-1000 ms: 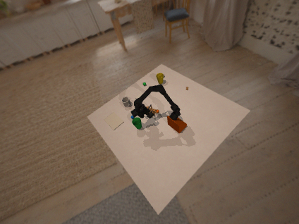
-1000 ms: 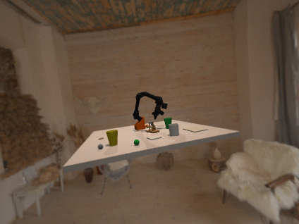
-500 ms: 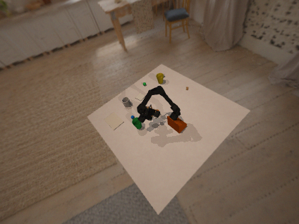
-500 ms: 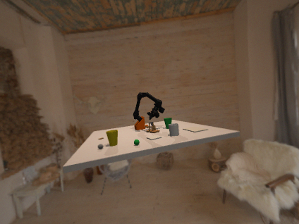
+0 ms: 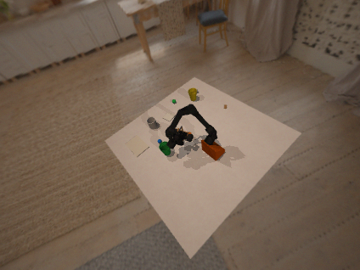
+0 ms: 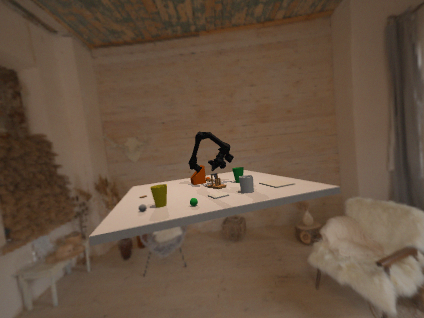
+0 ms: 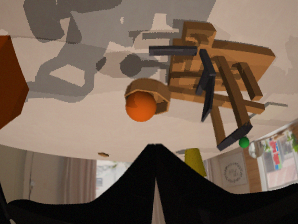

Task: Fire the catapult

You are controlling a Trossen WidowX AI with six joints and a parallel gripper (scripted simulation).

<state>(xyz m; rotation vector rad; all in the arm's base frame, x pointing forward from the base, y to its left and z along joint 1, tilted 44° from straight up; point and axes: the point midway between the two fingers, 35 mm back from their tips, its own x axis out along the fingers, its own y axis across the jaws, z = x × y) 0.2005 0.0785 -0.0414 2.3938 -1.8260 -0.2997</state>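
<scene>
The orange ball sits in the round cup at the end of the brown catapult's arm. The white mug, grey in this light, stands upright on the table, on the other side of the catapult from the arm's base. My gripper is shut and empty. Its tips are close to the ball in the wrist view, but the exact gap cannot be told. In the top view the arm hides much of the catapult.
A green cup and a blue ball are near the mug. A yellow cup, a green ball and a grey ball stand farther off. The orange block is at the arm's base.
</scene>
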